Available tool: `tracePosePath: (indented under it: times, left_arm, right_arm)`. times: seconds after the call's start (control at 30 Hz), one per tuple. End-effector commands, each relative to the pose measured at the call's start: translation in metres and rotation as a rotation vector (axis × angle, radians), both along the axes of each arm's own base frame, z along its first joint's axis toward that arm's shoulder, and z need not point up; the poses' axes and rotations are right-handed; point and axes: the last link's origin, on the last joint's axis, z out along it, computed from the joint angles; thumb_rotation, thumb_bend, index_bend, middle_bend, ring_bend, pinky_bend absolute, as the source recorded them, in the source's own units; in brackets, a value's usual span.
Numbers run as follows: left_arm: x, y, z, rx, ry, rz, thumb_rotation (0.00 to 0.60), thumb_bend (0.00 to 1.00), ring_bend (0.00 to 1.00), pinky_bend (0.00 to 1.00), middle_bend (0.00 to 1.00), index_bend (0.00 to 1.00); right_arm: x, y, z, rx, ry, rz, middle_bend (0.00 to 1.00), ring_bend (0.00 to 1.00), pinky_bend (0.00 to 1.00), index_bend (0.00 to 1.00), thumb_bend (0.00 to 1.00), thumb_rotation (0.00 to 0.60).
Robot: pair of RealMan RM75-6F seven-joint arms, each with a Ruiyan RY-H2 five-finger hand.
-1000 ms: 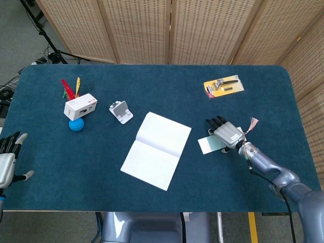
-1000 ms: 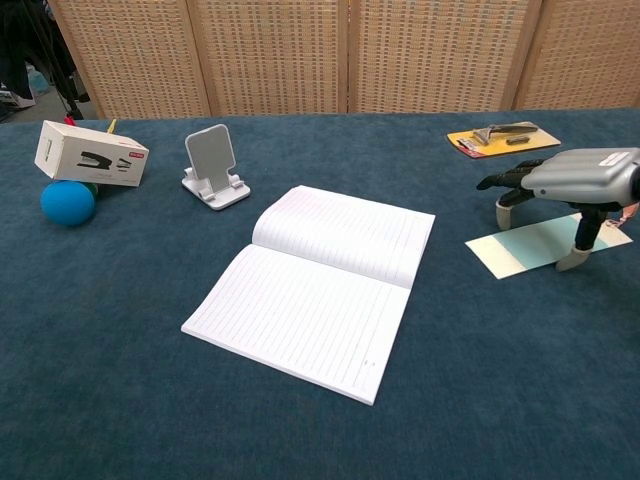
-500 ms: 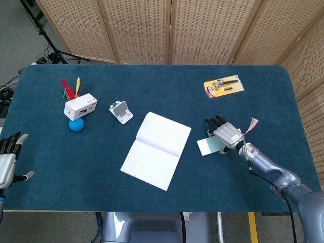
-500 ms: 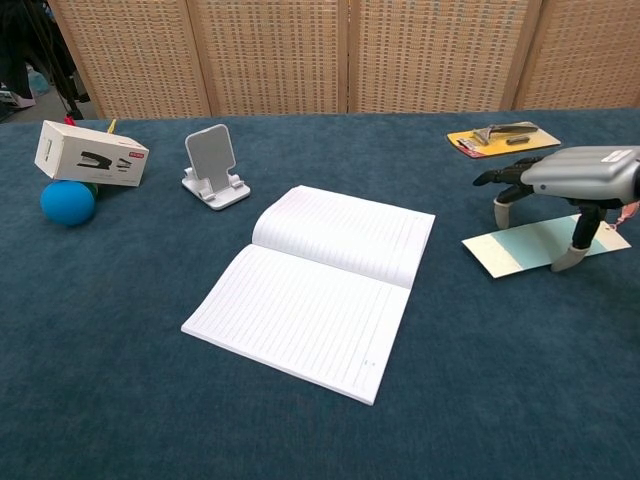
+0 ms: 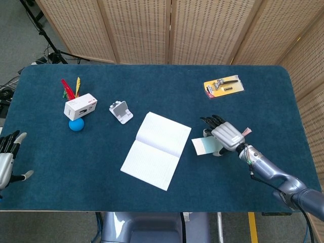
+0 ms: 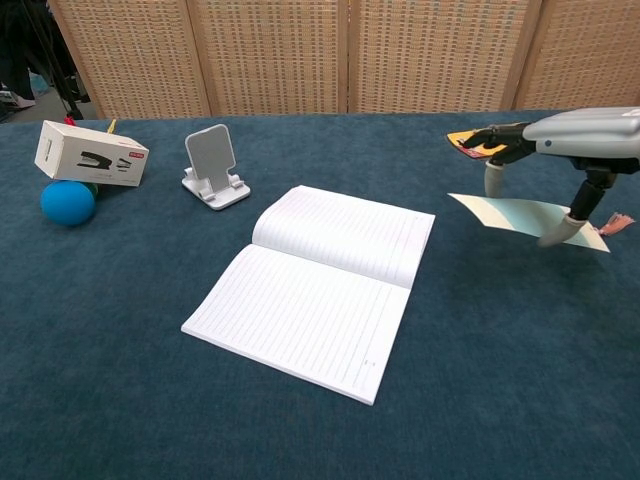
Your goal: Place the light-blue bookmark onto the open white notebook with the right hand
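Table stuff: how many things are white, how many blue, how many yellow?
White: 3 - notebook, phone stand, stapler box
Blue: 2 - ball, light-blue bookmark lifted in the right hand
Yellow: 2 - card with tools, thin object behind the stapler box
Total: 7

one open white lined notebook [image 5: 157,150] is seen, one flat light-blue paper bookmark [image 5: 204,146], one round blue ball [image 5: 76,125], one white cardboard stapler box [image 5: 80,106], one white plastic phone stand [image 5: 121,111], one yellow-backed tool blister pack [image 5: 223,86], and two robot hands, left hand [image 5: 4,163] and right hand [image 5: 226,135].
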Motion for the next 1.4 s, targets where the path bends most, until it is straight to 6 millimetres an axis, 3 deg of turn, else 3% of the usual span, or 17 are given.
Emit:
tracePosePath:
  times: [0.03, 0.27, 0.57, 0.7, 0.83, 1.1, 1.4]
  left_arm:
    - [0.000, -0.003, 0.004, 0.001, -0.010, -0.008, 0.600, 0.00, 0.00, 0.00, 0.00, 0.00]
    - [-0.003, -0.010, 0.016, 0.006, -0.063, -0.016, 0.600, 0.00, 0.00, 0.00, 0.00, 0.00]
    - [-0.007, -0.013, 0.024, 0.008, -0.098, -0.015, 0.600, 0.00, 0.00, 0.00, 0.00, 0.00]
    - [-0.009, -0.014, 0.027, 0.010, -0.109, -0.005, 0.600, 0.00, 0.00, 0.00, 0.00, 0.00]
    - [-0.010, -0.014, 0.029, 0.015, -0.118, -0.004, 0.600, 0.00, 0.00, 0.00, 0.00, 0.00]
    - [-0.012, -0.012, 0.031, 0.023, -0.125, 0.016, 0.600, 0.00, 0.00, 0.00, 0.00, 0.00]
    - [-0.015, -0.006, 0.029, 0.013, -0.119, 0.040, 0.600, 0.00, 0.00, 0.00, 0.00, 0.00]
  right_arm:
    - [0.025, 0.008, 0.014, -0.039, -0.017, -0.006, 0.00, 0.00, 0.00, 0.56, 0.16, 0.600]
    - [0.087, 0.033, -0.010, -0.006, -0.047, -0.036, 0.00, 0.00, 0.00, 0.56, 0.19, 0.600]
    - [0.137, 0.051, -0.038, -0.041, -0.056, -0.168, 0.00, 0.00, 0.00, 0.57, 0.33, 0.600]
    - [0.166, 0.062, -0.054, -0.034, -0.035, -0.248, 0.00, 0.00, 0.00, 0.57, 0.34, 0.600]
    - [0.181, 0.063, -0.070, -0.036, -0.020, -0.289, 0.00, 0.00, 0.00, 0.57, 0.35, 0.600]
    - [0.187, 0.057, -0.094, -0.029, -0.009, -0.371, 0.00, 0.00, 0.00, 0.57, 0.35, 0.600]
    - [0.211, 0.053, -0.114, -0.044, -0.067, -0.453, 0.00, 0.00, 0.00, 0.57, 0.43, 0.600]
